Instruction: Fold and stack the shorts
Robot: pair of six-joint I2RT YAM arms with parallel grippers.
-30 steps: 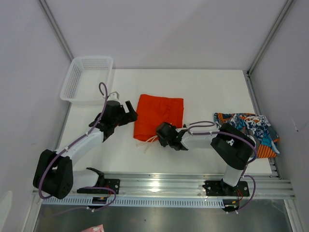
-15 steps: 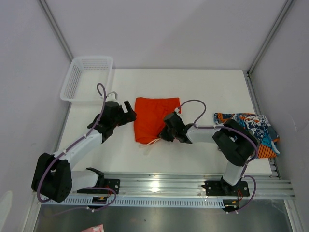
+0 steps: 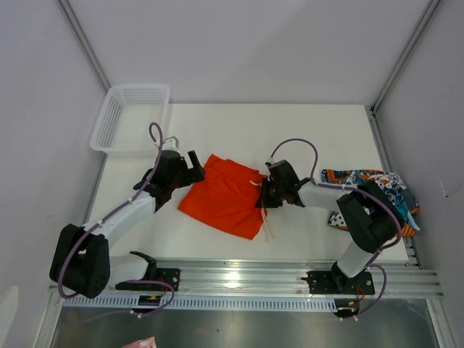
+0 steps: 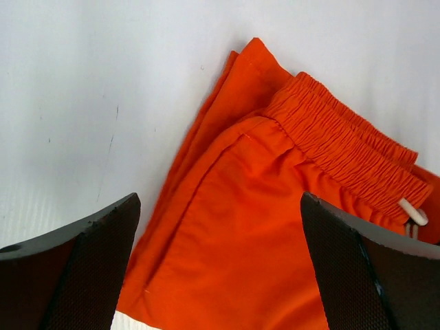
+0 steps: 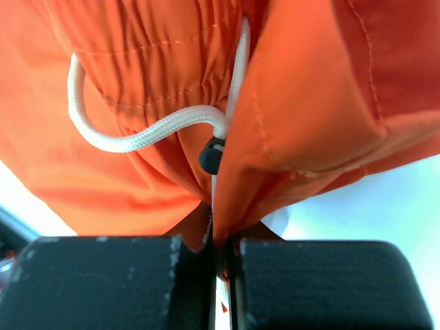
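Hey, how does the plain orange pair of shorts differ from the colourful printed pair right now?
The plain bright orange cloth shorts lie spread near the middle; the blue, teal, orange and white printed cloth shorts sit bunched at the right edge. The right gripper has its jaws shut on the orange pair; no gripper holds the printed pair. Both rest on the white table, not stacked.

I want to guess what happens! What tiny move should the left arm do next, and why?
Probably lower the open left tool and pinch the corner of the orange shorts beneath it. The right tool is shut on the opposite edge, so a second grip could let both arms fold.
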